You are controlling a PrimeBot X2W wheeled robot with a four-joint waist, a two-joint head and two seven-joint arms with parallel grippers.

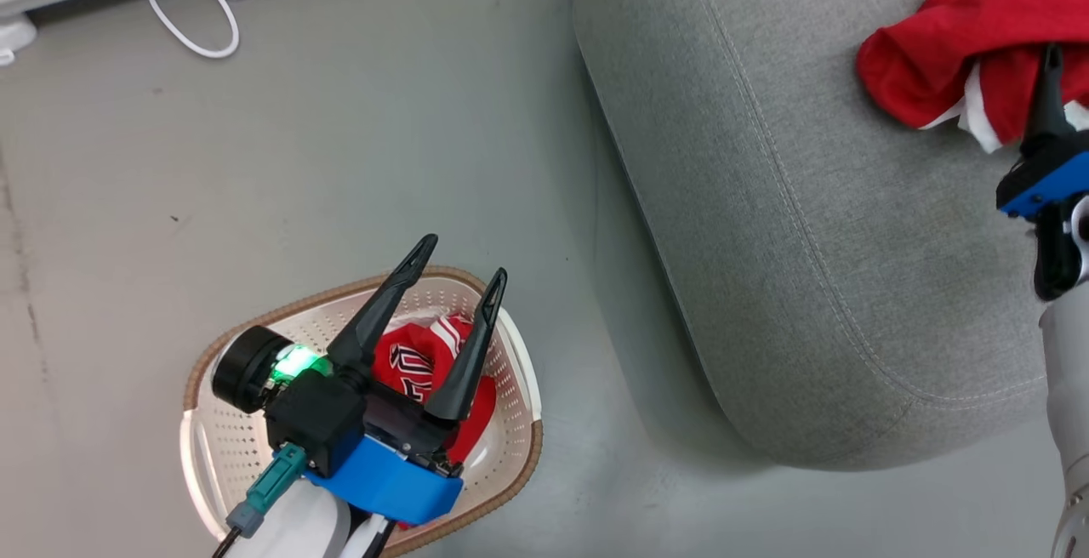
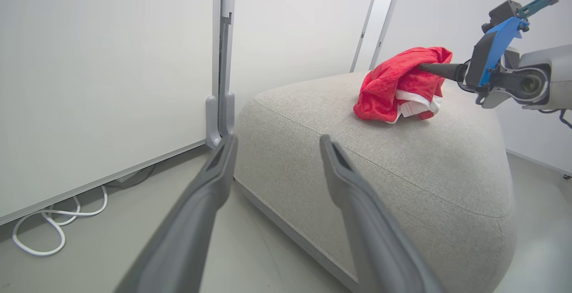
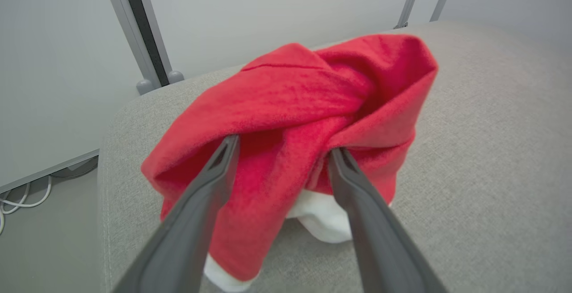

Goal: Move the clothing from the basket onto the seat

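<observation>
Status, largest first: one light grey couch (image 1: 808, 243), rounded corners, seam along the top; one cream perforated laundry basket (image 1: 230, 447) with a brown rim band, on the floor near the couch's rounded corner, not touching it.

Clothing count is two red garments. Plain red garment (image 1: 927, 56) with white trim lies bunched on top of the couch, near its far edge. Lettered red garment (image 1: 417, 362) sits crumpled in the basket, off the couch; so I judge the task half done.

Right gripper (image 3: 282, 144) is over the couch at the plain garment; fingers spread wide, tips tucked into the folds, nothing pinched. Left gripper (image 1: 464, 256) is off the couch, above the basket; fingers wide apart, empty, not touching the cloth.

Handling guess: thin, limp, light fabric; no stiffness, so it will drape and trail when lifted and could catch on the basket rim. Best hold looks like the raised fold between the right gripper's fingers; pinch it and lift well up before swinging to the basket.

One looped white cable (image 1: 213, 5) on the floor, well away from the couch.
</observation>
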